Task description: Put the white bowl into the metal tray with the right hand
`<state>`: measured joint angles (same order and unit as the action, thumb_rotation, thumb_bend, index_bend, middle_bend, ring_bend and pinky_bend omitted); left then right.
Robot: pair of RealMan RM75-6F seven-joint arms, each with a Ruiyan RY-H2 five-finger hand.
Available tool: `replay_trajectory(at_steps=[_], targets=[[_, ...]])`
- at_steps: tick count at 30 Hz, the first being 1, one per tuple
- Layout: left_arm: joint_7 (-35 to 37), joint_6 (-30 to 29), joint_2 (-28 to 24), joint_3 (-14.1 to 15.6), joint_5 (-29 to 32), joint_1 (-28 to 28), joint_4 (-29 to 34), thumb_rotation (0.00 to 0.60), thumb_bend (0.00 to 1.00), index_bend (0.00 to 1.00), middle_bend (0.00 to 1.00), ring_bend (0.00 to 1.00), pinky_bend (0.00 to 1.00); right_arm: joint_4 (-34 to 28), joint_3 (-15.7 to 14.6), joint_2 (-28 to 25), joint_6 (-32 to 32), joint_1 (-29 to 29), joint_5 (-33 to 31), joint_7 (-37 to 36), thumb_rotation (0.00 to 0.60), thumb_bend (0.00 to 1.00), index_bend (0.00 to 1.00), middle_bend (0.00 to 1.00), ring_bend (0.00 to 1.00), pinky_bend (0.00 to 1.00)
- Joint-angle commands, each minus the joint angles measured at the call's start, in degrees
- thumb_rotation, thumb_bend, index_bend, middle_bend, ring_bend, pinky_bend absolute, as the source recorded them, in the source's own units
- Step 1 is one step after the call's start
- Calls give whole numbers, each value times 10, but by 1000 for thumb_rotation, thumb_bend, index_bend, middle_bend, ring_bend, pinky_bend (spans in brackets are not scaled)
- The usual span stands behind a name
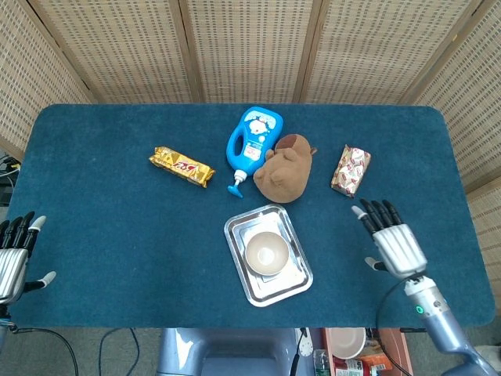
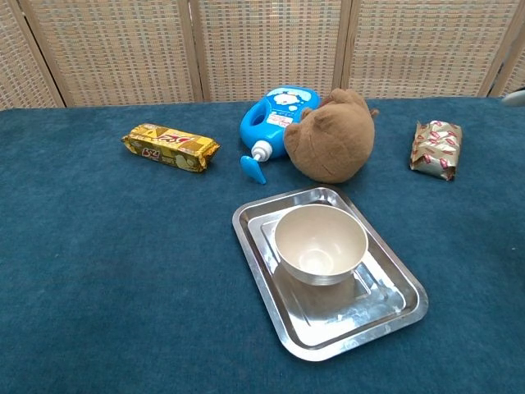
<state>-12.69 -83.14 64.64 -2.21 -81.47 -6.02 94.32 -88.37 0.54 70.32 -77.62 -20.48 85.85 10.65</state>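
The white bowl (image 1: 266,253) (image 2: 320,244) stands upright inside the metal tray (image 1: 241,227) (image 2: 254,215), near the table's front middle, with nothing touching it. My right hand (image 1: 395,241) hovers over the cloth well to the right of the tray, fingers spread and holding nothing. My left hand (image 1: 12,254) is at the far left table edge, fingers apart and empty. The chest view shows the bowl and tray but only a fingertip of my right hand, at the right edge.
Behind the tray lie a brown plush toy (image 1: 286,168) (image 2: 332,135) and a blue bottle (image 1: 252,139) (image 2: 275,115). A gold snack bar (image 1: 182,166) (image 2: 171,145) sits to the left, a wrapped snack packet (image 1: 351,170) (image 2: 435,148) to the right. Woven screens stand behind the table.
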Motion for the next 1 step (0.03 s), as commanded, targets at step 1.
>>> replay_trajectory(at_steps=[1], targets=[[4, -8, 0, 4, -10, 4, 0, 600, 0, 0, 0, 0, 0, 36, -10, 16, -75, 57, 9, -35, 600, 0, 0, 0, 0, 0]])
